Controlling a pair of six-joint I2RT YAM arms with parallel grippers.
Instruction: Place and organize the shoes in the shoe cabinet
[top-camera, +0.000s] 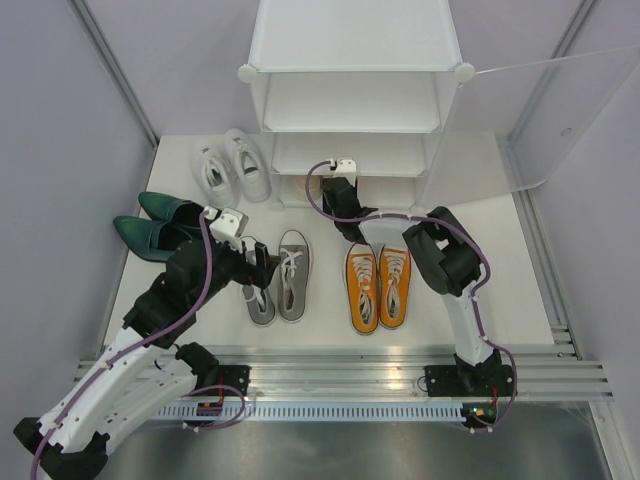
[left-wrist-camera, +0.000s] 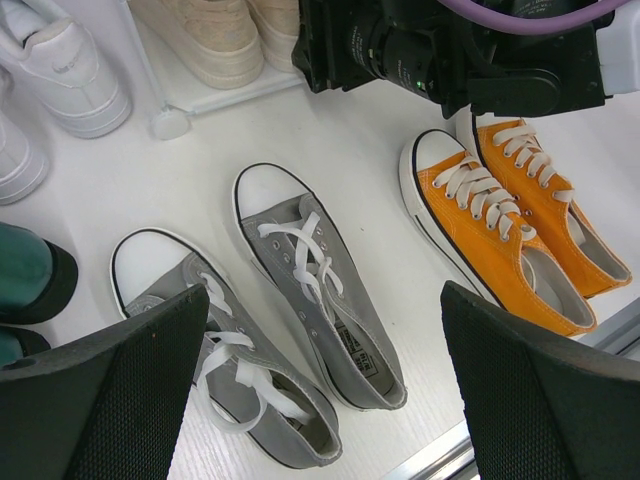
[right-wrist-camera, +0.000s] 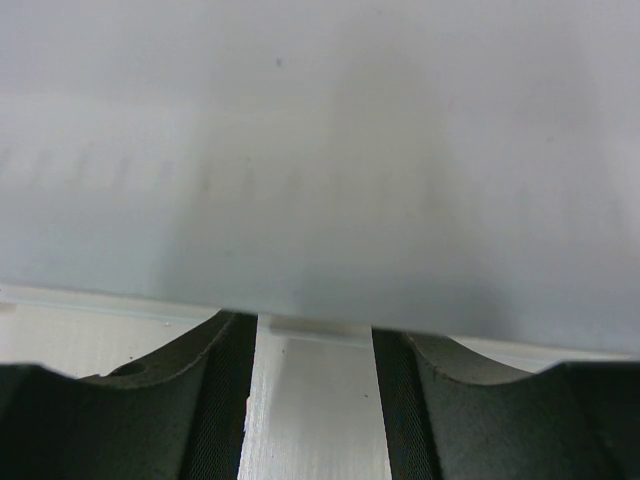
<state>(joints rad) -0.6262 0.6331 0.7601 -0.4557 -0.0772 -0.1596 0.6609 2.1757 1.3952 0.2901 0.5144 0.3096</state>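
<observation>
Grey lace-ups (top-camera: 293, 275), orange lace-ups (top-camera: 363, 290)

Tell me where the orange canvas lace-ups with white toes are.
The orange shoes sit right of centre in the top view, right of the grey canvas lace-ups, toes toward the white cabinet.

- cream pair (left-wrist-camera: 215, 35): cut off by the top edge.
- dark green shoes (left-wrist-camera: 28, 280): cut off by the left edge.
- left grey shoe (top-camera: 262, 305): partly hidden under the left arm (top-camera: 180, 290).
- right end effector (right-wrist-camera: 315, 400): faces a blurred white surface (right-wrist-camera: 320, 150); whether it grips anything is unclear.

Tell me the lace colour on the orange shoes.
White laces on the orange shoes; clearest in the left wrist view.
</observation>
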